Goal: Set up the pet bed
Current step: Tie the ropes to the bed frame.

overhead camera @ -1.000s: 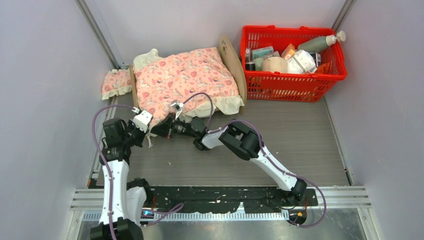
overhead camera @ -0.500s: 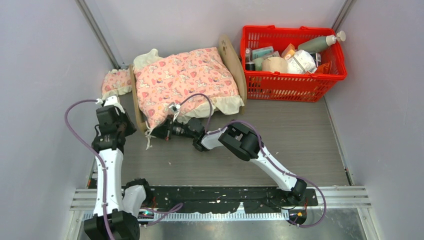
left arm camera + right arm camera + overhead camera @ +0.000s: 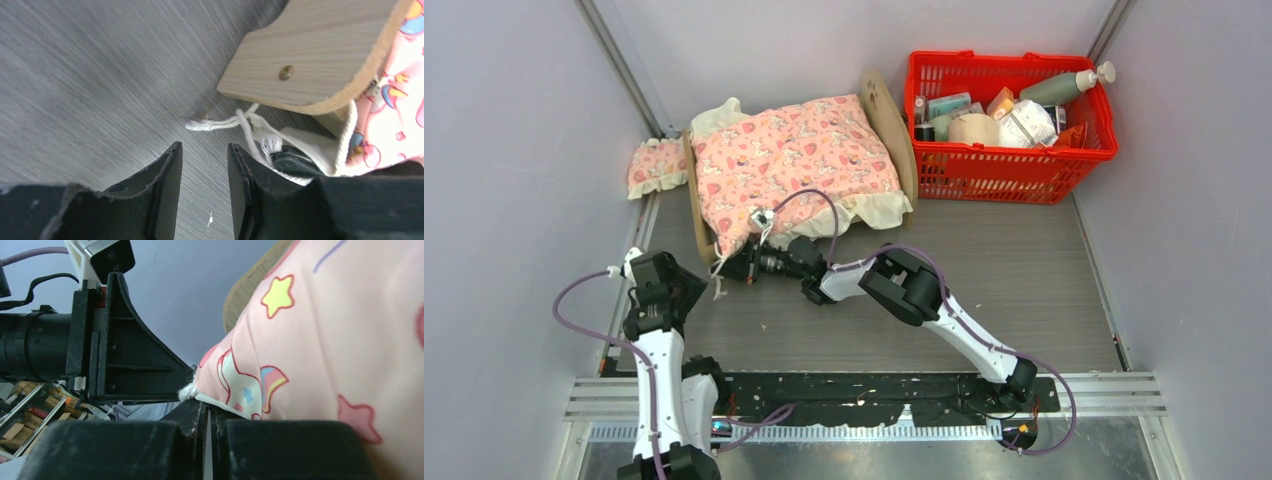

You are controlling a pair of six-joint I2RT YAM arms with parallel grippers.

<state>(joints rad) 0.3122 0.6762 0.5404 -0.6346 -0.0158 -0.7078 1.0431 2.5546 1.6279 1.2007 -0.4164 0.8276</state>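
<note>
A pink blanket (image 3: pixel 794 155) covers the pet bed (image 3: pixel 887 118) at the counter's (image 3: pixel 1004 270) far edge, between a pillow (image 3: pixel 656 165) and the red basket (image 3: pixel 1009 170). The right pincer (image 3: pixel 207 412), arm stretched low, is clamped on the blanket's near corner. The left pincer (image 3: pixel 205 150) hangs apart near the left edge.

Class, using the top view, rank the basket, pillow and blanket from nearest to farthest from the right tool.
1. blanket, centre, its corner pinched in the right tool.
2. pillow, back left.
3. basket, back right, farthest.
</note>
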